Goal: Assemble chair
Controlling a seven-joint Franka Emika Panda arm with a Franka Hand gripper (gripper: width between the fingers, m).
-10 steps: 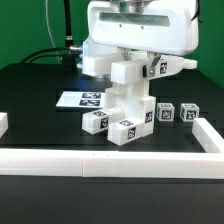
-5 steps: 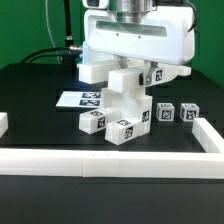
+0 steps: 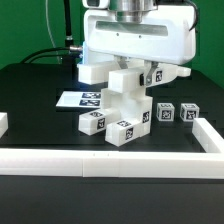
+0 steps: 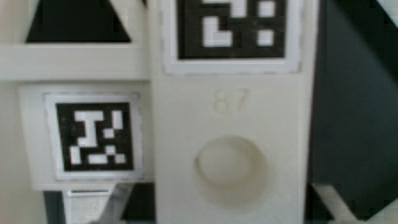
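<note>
at the exterior view's far left a short white rail stub (image 3: 3, 122) is cut off by the frame edge, and black cables (image 3: 48, 50) trail off behind it. next along, the marker board (image 3: 78, 98) lies flat on the black table (image 3: 30, 90); its near corner is hidden behind the chair (image 3: 122, 108), and its tags are too small to read. the chair stands in the middle as a stack of white blocks, tagged on its front faces, with its foot on the table and its top reaching up under the gripper (image 3: 130, 58). the gripper sits directly above the chair, and below its broad white housing the chair's upper block covers the left fingertip, so i cannot tell whether the jaws are clamped on the chair or only around it. to the right, two loose blocks (image 3: 176, 113) sit side by side, well apart from the chair, tags facing forward. the border rail (image 3: 110, 160) runs along the front and turns up the right side.

in the wrist view the chair (image 4: 222, 130) fills the frame, blurred. two black-and-white tags show, the upper one cut off. below it is a faint embossed number, perhaps 87, above a round dimple.
</note>
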